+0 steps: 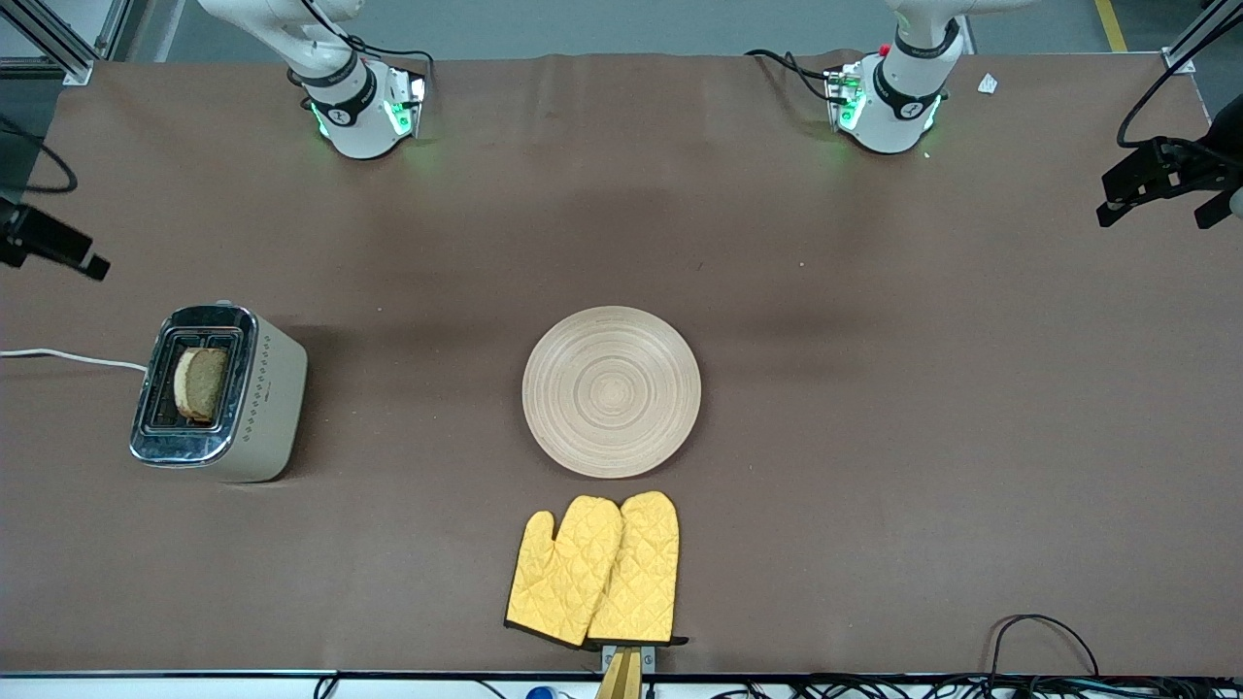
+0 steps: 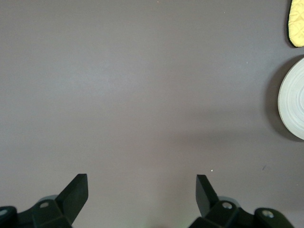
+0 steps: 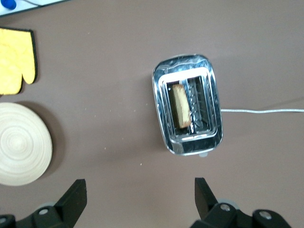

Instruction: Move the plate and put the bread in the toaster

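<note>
The pale wooden plate [image 1: 612,391] lies bare in the middle of the table. It also shows in the left wrist view [image 2: 294,102] and the right wrist view [image 3: 21,149]. The cream toaster [image 1: 272,388] stands toward the right arm's end of the table. The brown bread slice [image 1: 201,382] stands upright in one of its slots, its top edge sticking out [image 3: 180,105]. My left gripper [image 2: 141,183] is open and empty, high over bare table. My right gripper [image 3: 140,185] is open and empty, high above the table beside the toaster [image 3: 187,111]. Both hands show in the front view.
A pair of yellow oven mitts [image 1: 597,568] lies nearer to the front camera than the plate, at the table's edge. The toaster's white cord [image 1: 68,357] runs off the table's end. My black grippers hang over both table ends.
</note>
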Robot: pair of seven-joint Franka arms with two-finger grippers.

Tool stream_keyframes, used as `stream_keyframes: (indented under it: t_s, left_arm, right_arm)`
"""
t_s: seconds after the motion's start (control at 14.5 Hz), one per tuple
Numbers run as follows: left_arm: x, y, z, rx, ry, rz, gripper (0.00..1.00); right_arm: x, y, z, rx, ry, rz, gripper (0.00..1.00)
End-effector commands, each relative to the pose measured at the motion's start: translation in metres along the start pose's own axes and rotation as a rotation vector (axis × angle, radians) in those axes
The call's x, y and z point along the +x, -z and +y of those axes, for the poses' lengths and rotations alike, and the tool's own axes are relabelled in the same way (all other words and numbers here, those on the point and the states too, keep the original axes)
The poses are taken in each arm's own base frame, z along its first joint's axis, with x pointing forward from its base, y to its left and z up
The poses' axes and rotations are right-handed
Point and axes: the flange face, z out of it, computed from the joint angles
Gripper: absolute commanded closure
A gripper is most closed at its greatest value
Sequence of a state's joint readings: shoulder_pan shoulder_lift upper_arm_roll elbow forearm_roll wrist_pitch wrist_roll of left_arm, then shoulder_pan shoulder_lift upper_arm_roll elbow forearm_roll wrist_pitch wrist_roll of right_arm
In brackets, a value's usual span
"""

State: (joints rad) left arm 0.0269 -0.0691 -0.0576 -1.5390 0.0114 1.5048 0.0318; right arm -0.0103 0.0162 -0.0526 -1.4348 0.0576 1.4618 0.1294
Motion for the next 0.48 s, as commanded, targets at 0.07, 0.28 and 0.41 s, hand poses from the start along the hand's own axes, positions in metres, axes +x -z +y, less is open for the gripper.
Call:
stream_keyframes:
  t_s: [0.07,0.28,0.41]
  left_arm:
    - [0.0005,0.0043,-0.0027,0.014,0.002,0.0,0.0]
    - [0.0022,0.0034,-0.0021,0.014,0.005,0.0,0.0]
    - [0.0028,0.0055,0.0042,0.015,-0.004,0.005,0.0]
  right_arm:
    - [-0.0357,-0.0081,-0.0066,0.004,0.038,-0.013,0.0]
    - [-0.0362,-0.017,-0.0013,-0.062,0.041,-0.029,0.0]
    - [-0.0368,-0.0151,-0.0012,-0.068,0.045,-0.022,0.0]
